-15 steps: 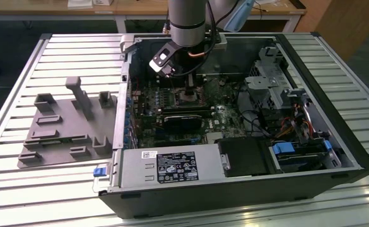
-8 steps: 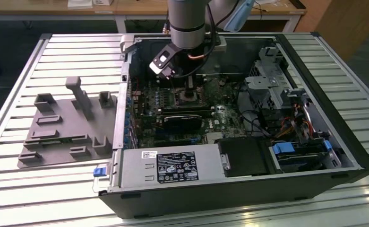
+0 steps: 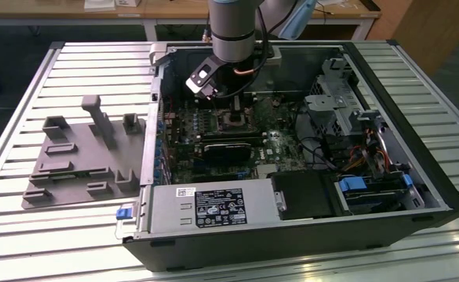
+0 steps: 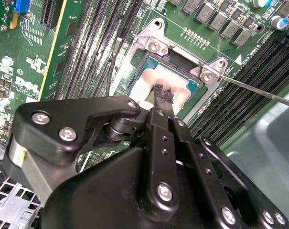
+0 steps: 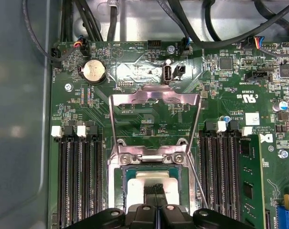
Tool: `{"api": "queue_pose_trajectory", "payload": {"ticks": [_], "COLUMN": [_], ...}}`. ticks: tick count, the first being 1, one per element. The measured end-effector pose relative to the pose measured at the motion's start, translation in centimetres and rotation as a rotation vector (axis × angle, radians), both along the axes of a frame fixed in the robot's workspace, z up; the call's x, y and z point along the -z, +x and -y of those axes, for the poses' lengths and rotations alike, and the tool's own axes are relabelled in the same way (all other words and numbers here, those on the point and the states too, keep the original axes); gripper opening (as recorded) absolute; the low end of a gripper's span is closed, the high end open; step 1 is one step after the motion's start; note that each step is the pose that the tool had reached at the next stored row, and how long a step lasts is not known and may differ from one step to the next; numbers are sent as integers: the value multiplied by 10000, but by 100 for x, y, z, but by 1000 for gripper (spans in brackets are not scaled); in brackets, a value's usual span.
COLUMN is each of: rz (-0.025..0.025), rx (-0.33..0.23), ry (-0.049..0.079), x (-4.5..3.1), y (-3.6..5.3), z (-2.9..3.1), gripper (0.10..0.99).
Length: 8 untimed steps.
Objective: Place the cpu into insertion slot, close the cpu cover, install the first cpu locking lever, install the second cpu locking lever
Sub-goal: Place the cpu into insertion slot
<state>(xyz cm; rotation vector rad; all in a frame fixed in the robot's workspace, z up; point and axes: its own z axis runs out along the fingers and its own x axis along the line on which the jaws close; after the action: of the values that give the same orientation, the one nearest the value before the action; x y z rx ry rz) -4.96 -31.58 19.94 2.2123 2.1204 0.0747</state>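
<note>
Silver-grey cpu (image 4: 145, 87): lay flat in the insertion slot (image 5: 119, 185), pale metal top facing up, dark green edge showing round it.
Insertion slot: sat on the green motherboard (image 5: 220, 98), between two banks of long black memory slots (image 5: 77, 183).
Gripper (image 4: 162, 95): fingers drawn fully together, no gap between the pads and nothing clamped in them; the tips stood on the cpu's top, near its middle. Whether they pressed on it or only met the surface could not be told.
Cpu cover (image 5: 154, 97): swung open and tipped back from its hinge at the slot's edge, so its square window framed bare board beyond the slot and not the chip.
Locking lever (image 4: 259, 90): thin metal rod, unlatched, slanting out from a corner of the slot and over the neighbouring memory slots.
Coin battery (image 5: 93, 71): round and silver, on the board well beyond the open cover.
Arm (image 3: 233, 32): came straight down from above into the open computer case (image 3: 292, 247), the gripper just over the slot.
Table (image 3: 25, 94): slatted metal, bearing the case.
Grey fixture tray (image 3: 72, 170): lay on the table at the exterior view's left, just beside the case.
</note>
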Motion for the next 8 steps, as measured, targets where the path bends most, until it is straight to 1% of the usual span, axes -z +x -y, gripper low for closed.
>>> {"api": "queue_pose_trajectory", "payload": {"ticks": [6,8], "rz": [4,9], "rx": [0,0], "ry": [5,13], "x": [2,-9], "y": [1,2], "z": [-1,-2], "gripper": [102,102]}}
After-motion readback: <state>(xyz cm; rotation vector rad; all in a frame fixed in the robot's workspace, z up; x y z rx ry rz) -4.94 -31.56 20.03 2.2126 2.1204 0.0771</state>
